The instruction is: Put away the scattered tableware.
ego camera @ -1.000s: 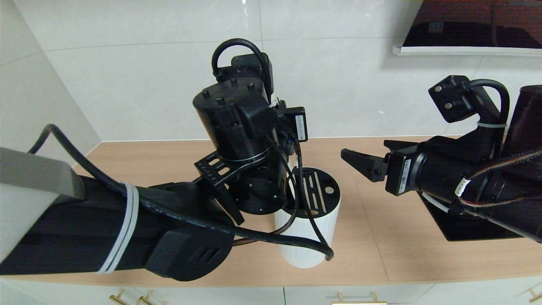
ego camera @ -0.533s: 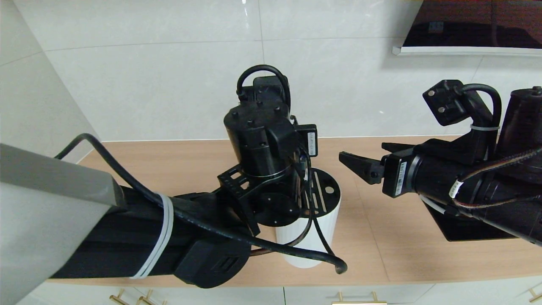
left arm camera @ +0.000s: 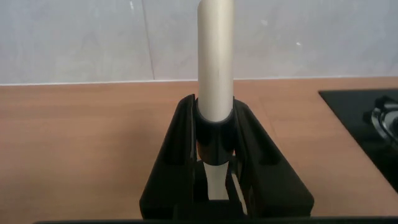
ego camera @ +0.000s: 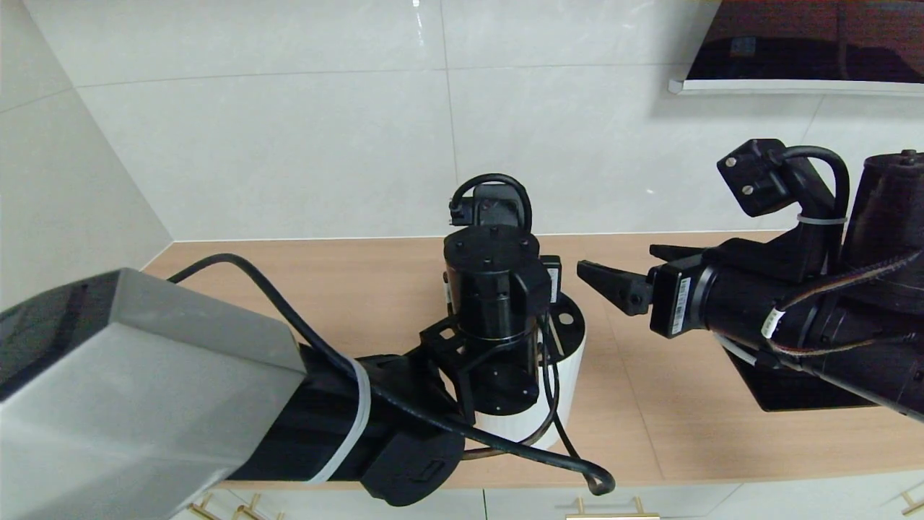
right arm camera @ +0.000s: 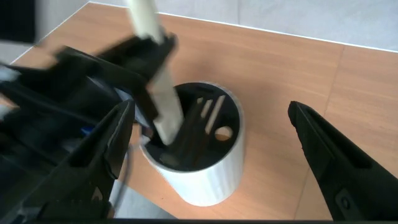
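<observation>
I judge this piece nearly stowed: my left gripper (left arm camera: pixel 216 134) pinches the cream-handled utensil (left arm camera: pixel 216 56), part-way into the holder (right arm camera: pixel 205 186) and not yet released, while my right gripper (right arm camera: pixel 210 109) hangs spread.

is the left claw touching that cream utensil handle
Touching. The left wrist view shows the left claw clamped around the cream cylindrical utensil handle.

Smooth matt handle (left arm camera: pixel 216 62), wood-grain counter (ego camera: pixel 361 274)

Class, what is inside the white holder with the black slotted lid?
A pale utensil handle, clamped by the left gripper, runs down into a slot of the holder. Its lower end and anything else inside are hidden beneath the lid.
</observation>
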You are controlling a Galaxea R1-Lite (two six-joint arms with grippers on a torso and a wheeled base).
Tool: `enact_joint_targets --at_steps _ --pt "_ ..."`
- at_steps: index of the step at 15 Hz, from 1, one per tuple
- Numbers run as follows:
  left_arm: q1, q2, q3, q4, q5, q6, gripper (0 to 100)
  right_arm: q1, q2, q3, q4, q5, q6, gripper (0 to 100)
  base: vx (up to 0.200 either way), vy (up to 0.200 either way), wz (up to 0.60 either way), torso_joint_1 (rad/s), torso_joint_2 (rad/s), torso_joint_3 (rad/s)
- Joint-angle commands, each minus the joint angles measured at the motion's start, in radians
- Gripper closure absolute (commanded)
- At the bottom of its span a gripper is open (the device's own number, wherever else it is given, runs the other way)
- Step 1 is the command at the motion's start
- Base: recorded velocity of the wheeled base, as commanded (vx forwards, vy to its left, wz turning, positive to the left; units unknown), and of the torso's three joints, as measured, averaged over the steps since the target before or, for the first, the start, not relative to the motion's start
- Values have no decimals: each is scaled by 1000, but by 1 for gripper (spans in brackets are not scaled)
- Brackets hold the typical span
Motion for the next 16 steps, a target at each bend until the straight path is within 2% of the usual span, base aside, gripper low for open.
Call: enact_joint_targets --at_steps 1,7,8,16 --pt "-1 29 2 2 0 -2 100 -5 2 0 0 0 0 0 0 0 0 0 0 0" --pt "-2 51 13 2 0 -5 100 -6 2 0 0 1 0 0 0 0 0 0 0 0" --pt "-2 52 16 2 0 -5 0 -6 2 0 0 1 0 0 0 0 0 0 0 0" --pt "-12 29 23 -42 0 -3 0 -6 2 0 0 1 0 0 0 0 0 0 0 0"
